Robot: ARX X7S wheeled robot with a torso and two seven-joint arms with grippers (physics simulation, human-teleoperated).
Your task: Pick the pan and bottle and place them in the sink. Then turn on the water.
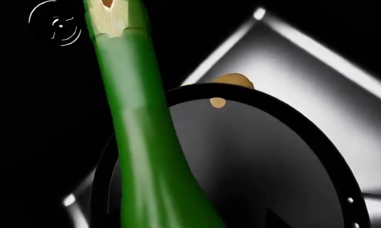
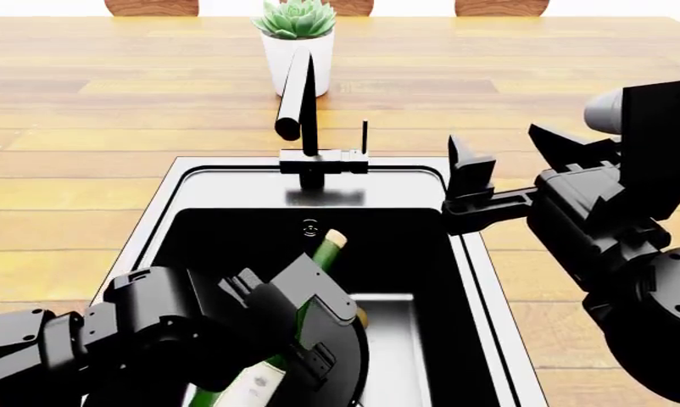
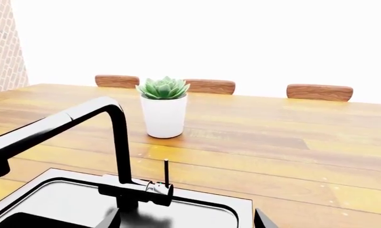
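Two tools work here. Our left tool is open around the bottle, neck pointing away into the sink, above the pan. Our right tool, jaws spread and empty, sits just right of the faucet lever, nearer it.

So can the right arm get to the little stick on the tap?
Probably yes. The right gripper hovers beside the faucet, and nothing stands between it and the thin lever. The left gripper is down in the sink with the bottle.
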